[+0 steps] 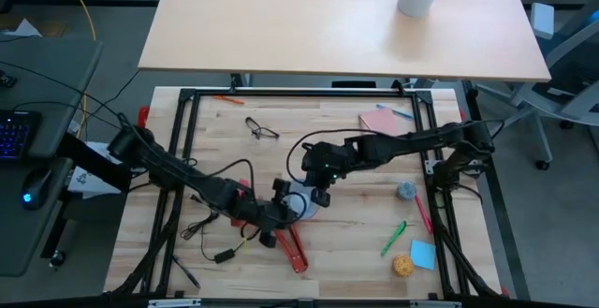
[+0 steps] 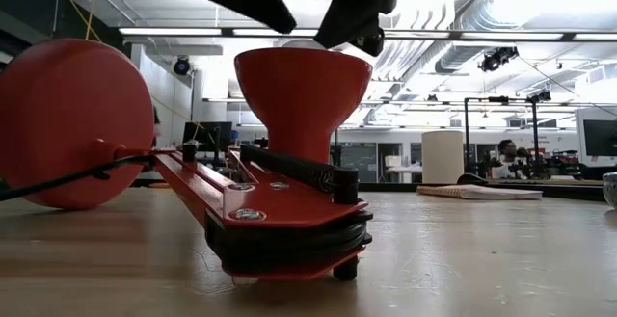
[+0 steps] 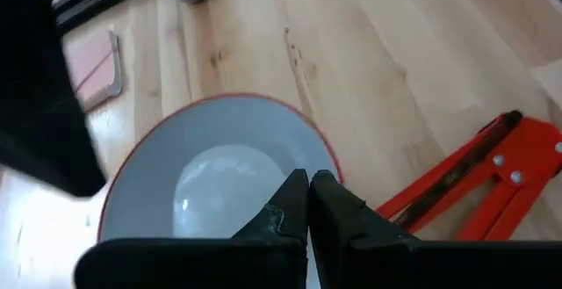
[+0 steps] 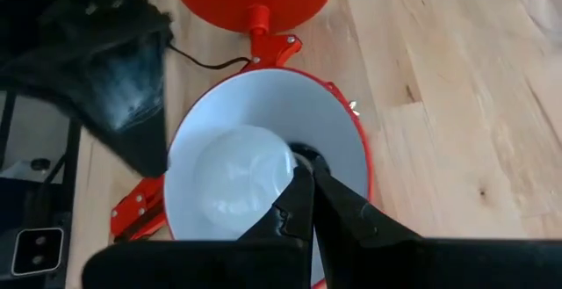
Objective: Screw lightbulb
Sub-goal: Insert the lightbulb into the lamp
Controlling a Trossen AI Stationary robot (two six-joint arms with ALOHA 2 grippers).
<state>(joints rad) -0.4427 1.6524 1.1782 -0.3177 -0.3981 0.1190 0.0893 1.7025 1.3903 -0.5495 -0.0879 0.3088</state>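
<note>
The red lamp lies mid-table with its folded arm (image 1: 292, 247) toward the near edge. Its shade (image 2: 302, 100) stands mouth up, white inside. The white lightbulb (image 4: 239, 177) sits in the bottom of the shade and also shows in the left wrist view (image 3: 218, 184). My right gripper (image 4: 307, 177) is shut and is held just above the shade's mouth, its tips beside the bulb. My left gripper (image 3: 309, 184) is shut and sits at the shade's rim (image 3: 327, 145) on the opposite side. My left gripper's shut fingers (image 3: 285, 203) stand over the shade's rim, slanting down from the table's left. I cannot tell whether they touch the rim. My right gripper's shut fingers (image 4: 299, 192) point down above the shade beside the bulb's side (image 4: 285, 162). I cannot tell whether they touch the bulb.
The lamp's round red base (image 2: 67, 124) and its black cord (image 1: 220, 242) lie left of the shade. Glasses (image 1: 262, 128) and a pink pad (image 1: 382, 121) lie at the far side. A grey lump (image 1: 405, 190), a green pen (image 1: 393, 238), a blue note (image 1: 422, 254) and a yellow ball (image 1: 402, 266) lie at the right.
</note>
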